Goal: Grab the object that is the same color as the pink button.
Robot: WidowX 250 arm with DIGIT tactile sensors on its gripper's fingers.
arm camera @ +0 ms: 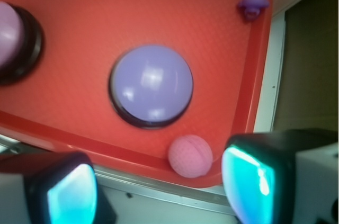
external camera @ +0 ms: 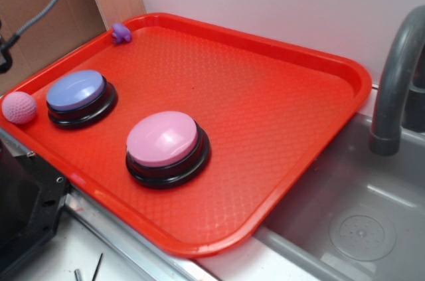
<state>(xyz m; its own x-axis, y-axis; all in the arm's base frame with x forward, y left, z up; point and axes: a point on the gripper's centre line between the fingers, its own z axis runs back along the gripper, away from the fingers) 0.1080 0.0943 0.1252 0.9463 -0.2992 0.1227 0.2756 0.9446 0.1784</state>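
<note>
The small pink ball [external camera: 18, 107] rests in the left corner of the red tray [external camera: 279, 115], against its rim. The pink button [external camera: 163, 138] with its black base stands near the tray's front edge. In the wrist view the ball [arm camera: 190, 155] lies just ahead of my gripper [arm camera: 159, 192], closer to the right finger [arm camera: 249, 181] than to the left one [arm camera: 71, 197]. My gripper hovers above it, open, with nothing between the cyan pads. The pink button [arm camera: 8, 33] shows only at the left edge.
A blue-purple button [external camera: 76, 90] stands right beside the ball. A tiny purple toy [external camera: 121, 33] sits in the tray's far corner. A grey sink [external camera: 358, 228] and faucet [external camera: 395, 82] lie to the right. A metal counter strip [arm camera: 175, 192] runs under the tray's edge.
</note>
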